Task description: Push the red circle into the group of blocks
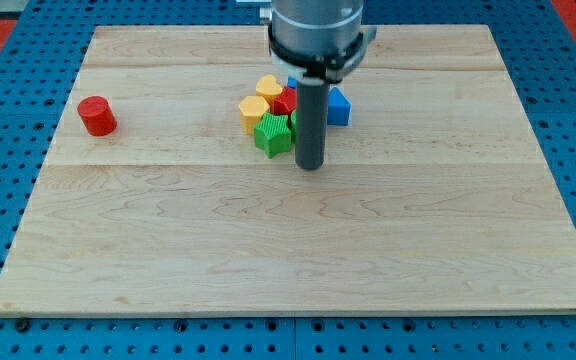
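My tip (pixel 311 165), a bare rod gripping nothing, should circle left beyond the red circle (pixel 96 116), then push right toward the group of blocks (pixel 273 115).

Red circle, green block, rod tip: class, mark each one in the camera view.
red circle (pixel 97 116), camera view, on its side wall.
green block (pixel 273 134), camera view, on its ridged top.
my tip (pixel 311 166), camera view, at the rod's very end, right of the green block.

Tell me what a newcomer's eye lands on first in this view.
The dark rod dominates, coming down from the view's top centre, my tip resting just right of the green block. Behind it huddles a cluster: two yellow blocks, a red block and two blue blocks. Far off at the view's left, the red circle stands alone on the wooden board.
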`<action>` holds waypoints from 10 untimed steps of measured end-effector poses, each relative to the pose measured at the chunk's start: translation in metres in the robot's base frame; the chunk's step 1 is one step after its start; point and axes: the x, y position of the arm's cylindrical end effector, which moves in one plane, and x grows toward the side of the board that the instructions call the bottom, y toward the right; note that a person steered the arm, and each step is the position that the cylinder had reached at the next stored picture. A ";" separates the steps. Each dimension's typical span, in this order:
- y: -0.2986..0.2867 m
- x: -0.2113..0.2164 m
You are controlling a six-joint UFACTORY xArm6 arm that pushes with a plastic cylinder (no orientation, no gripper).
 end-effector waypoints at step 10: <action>-0.158 -0.048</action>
